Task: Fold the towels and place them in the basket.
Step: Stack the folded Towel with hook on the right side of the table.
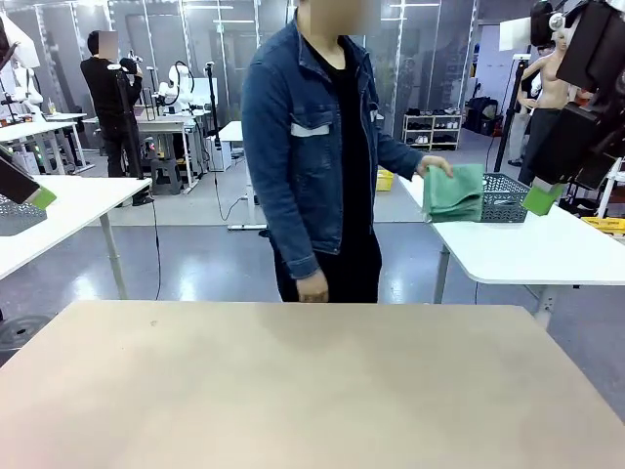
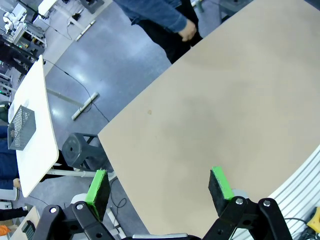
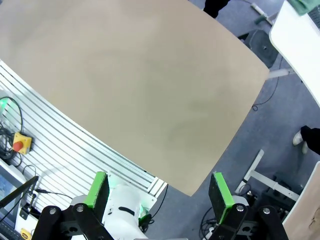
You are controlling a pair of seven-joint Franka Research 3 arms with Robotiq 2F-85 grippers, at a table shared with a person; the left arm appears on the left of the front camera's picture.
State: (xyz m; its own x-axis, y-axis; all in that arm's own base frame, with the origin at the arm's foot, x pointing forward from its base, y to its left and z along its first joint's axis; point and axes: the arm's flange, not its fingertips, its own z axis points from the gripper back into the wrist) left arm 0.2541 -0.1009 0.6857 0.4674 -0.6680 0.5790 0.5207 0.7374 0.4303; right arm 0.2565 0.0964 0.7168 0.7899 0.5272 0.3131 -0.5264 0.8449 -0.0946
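Both arms hang high over the beige table (image 1: 312,391), and nothing sits between either pair of fingers. The left gripper (image 2: 159,192) has its green pads (image 2: 97,187) spread wide, bare tabletop and the table's far left corner showing beyond them, and a person's hand (image 2: 188,33) far past the fingertips at the table's far edge. The right gripper (image 3: 160,192) is spread just as wide, holding nothing, with the table's corner and floor past its tips. The person in a denim jacket (image 1: 293,147) stands at the far side of the table, reaching sideways with the other hand (image 1: 437,168) onto a mint-green towel (image 1: 454,192). The towel is lifted at a white side table (image 1: 537,249), right against the dark wire basket (image 1: 506,197), well away from both grippers.
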